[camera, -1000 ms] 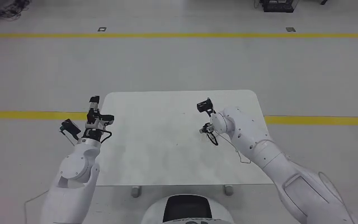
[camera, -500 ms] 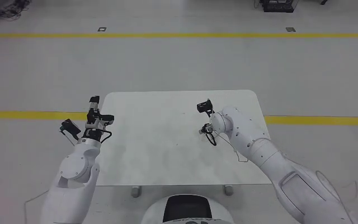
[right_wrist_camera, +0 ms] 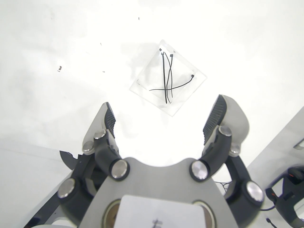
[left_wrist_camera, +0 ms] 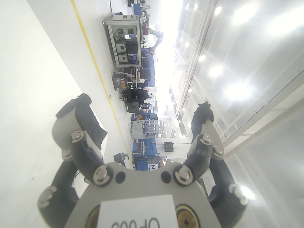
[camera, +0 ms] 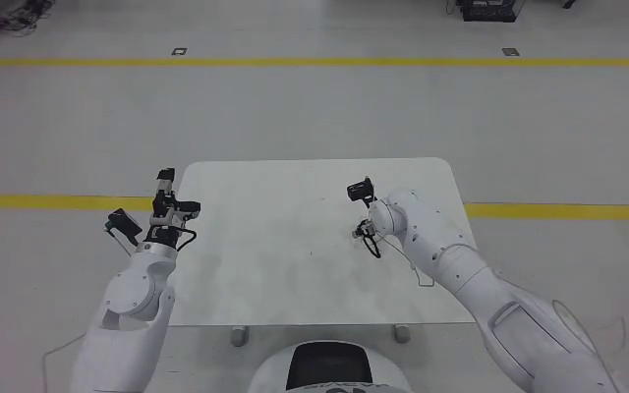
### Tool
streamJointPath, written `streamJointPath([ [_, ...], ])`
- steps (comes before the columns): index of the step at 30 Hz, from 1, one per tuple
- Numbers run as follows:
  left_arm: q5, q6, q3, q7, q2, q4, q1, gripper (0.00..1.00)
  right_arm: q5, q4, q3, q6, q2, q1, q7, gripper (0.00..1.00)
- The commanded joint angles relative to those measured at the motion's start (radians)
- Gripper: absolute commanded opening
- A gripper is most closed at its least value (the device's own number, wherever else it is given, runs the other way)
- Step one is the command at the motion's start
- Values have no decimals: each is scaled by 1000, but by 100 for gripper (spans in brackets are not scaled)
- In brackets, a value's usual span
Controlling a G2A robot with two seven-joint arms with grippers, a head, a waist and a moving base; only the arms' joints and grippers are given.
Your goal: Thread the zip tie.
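Four thin black zip ties (right_wrist_camera: 163,72) lie crossed in a shallow clear square tray (right_wrist_camera: 187,84) on the white table (camera: 285,196). My right gripper (right_wrist_camera: 163,110) hangs above the table, open, with nothing between its ribbed fingers (right_wrist_camera: 213,115); the tray sits a little beyond the fingertips. In the top view this gripper (camera: 366,232) is over the table's right half. My left gripper (left_wrist_camera: 142,103) is open and empty, held up off the table's left edge (camera: 175,193) and pointing out into the room.
Small dark specks (right_wrist_camera: 59,68) mark the tabletop near the tray. The table's edge and a black cable (right_wrist_camera: 273,194) lie close behind the right gripper. A wide stretch of bare tabletop separates the two arms.
The right arm's wrist has edged very slightly toward the table's right side. The left arm has not moved.
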Motion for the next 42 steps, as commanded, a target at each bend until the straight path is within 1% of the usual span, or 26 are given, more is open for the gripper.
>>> streamJointPath([
  [1, 0, 0, 0, 0, 0, 0, 0, 100, 17, 3, 13, -17, 1, -7, -11, 100],
  [4, 0, 0, 0, 0, 0, 0, 0, 100, 37, 2, 31, -36, 3, -10, -5, 100],
  [8, 0, 0, 0, 0, 0, 0, 0, 100, 47, -1, 49, -45, 4, -11, 11, 100],
  [15, 0, 0, 0, 0, 0, 0, 0, 100, 47, -1, 49, -45, 4, -11, 11, 100],
  [18, 0, 0, 0, 0, 0, 0, 0, 100, 19, 1, 48, -26, 4, -22, -17, 100],
  [22, 0, 0, 0, 0, 0, 0, 0, 100, 5, -1, 49, -11, 2, -27, -11, 100],
  [28, 0, 0, 0, 0, 0, 0, 0, 100, 5, 1, 61, -13, -1, -31, -18, 100],
  [29, 0, 0, 0, 0, 0, 0, 0, 100, 3, 0, 64, -14, -1, -32, -19, 82],
  [30, 0, 0, 0, 0, 0, 0, 0, 100, 1, 0, 67, -14, -1, -33, -21, 71],
  [31, 0, 0, 0, 0, 0, 0, 0, 100, -1, -1, 69, -14, -1, -35, -21, 58],
  [32, 0, 0, 0, 0, 0, 0, 0, 100, -4, 0, 72, -12, 0, -36, -22, 52],
  [34, 0, 0, 0, 0, 0, 0, 0, 100, -10, -1, 76, -12, 0, -37, -23, 48],
  [41, 0, 0, 0, 0, 0, 0, 0, 100, -24, 0, 87, -11, -3, -43, -29, 42],
  [42, 0, 0, 0, 0, 0, 0, 0, 100, -26, 4, 87, -12, -4, -44, -33, 40],
])
